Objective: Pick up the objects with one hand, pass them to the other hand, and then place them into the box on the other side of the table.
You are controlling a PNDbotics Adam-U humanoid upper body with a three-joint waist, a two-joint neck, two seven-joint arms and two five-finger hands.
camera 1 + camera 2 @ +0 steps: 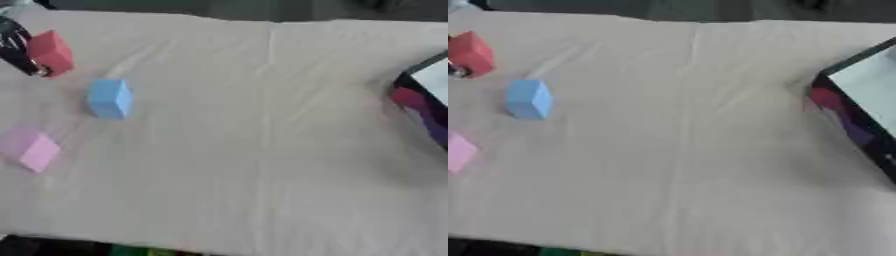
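Observation:
A red block (50,52) is at the far left of the table, and my left hand (15,46), black with silver parts, comes in from the upper left corner with its fingers curled against the block's left side and lower edge. A light blue block (109,98) stands on the cloth just below and to the right of it. A pink block (31,148) lies nearer, by the left edge. The box (857,131) sits at the right edge, with a dark rim, a white inside, and red and purple patches on its near wall. My right hand does not show.
A wrinkled beige cloth (254,150) covers the whole table. Dark shapes with a bit of green (131,251) run along the near edge at the bottom left.

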